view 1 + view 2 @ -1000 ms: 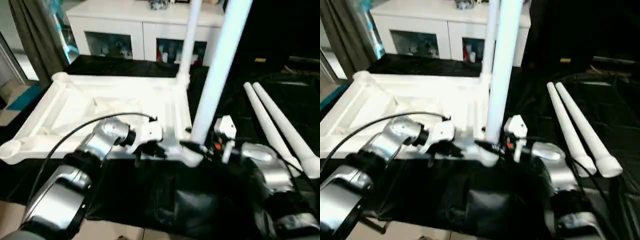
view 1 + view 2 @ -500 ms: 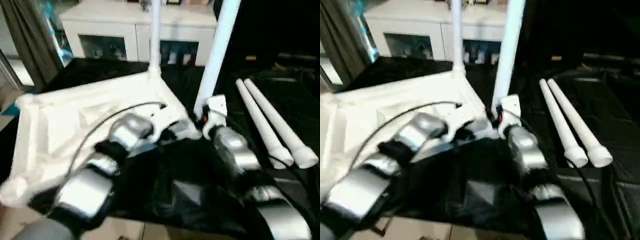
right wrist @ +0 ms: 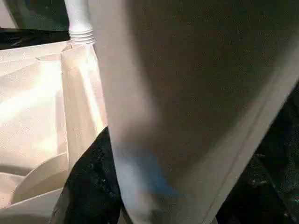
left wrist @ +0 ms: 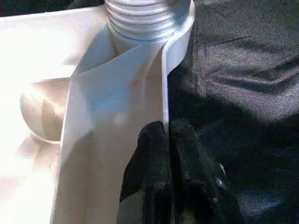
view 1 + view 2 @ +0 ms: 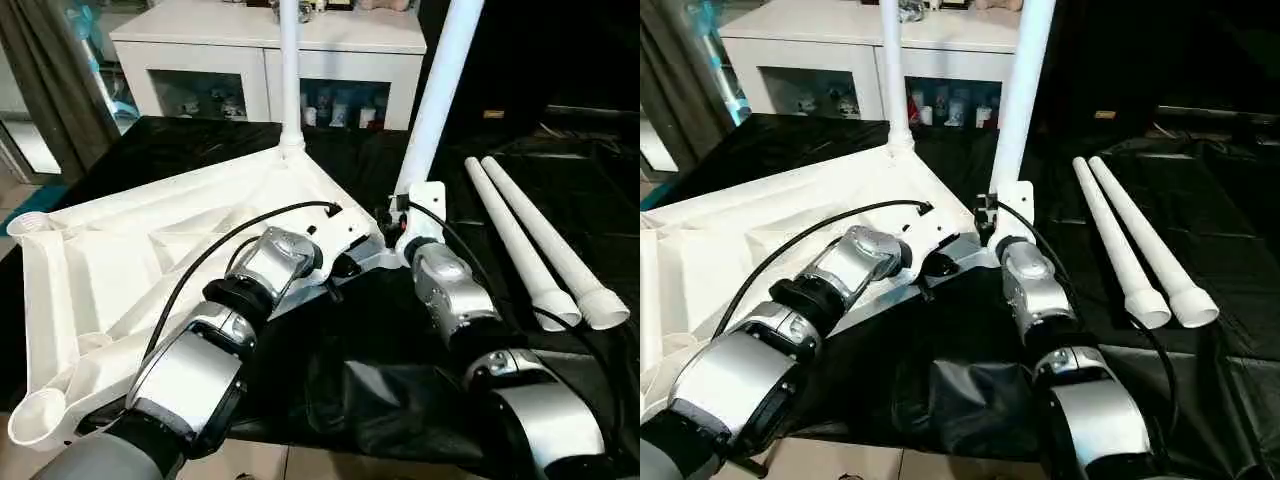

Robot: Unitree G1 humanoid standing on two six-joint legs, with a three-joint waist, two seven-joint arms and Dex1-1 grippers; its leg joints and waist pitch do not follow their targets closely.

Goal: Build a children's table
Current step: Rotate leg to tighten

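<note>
Your table top [image 5: 130, 260] lies upside down on the black-covered surface [image 5: 380, 340], ribbed underside up, its long axis running from the near left corner socket [image 5: 35, 425] away toward the two legs at its far right end. Both of those legs stand upright: the far leg [image 5: 290, 70] rises from the back corner, and the near leg [image 5: 435, 90] rises from the corner closest to your arms, leaning slightly to the right. Two loose legs [image 5: 540, 245] lie side by side on the surface to the right, well apart from the top, their wide ends toward you.

Your left tool [image 4: 168, 140] sits at the top's right edge, just below the near leg's socket; in the left wrist view its two black fingers [image 4: 149, 163] are pinched together on the thin white rim. Your right tool [image 5: 405, 235] is at the base of the near leg, touching it; you cannot tell how far its fingers are spread.

Behind stands a white cabinet [image 5: 250, 45].
</note>
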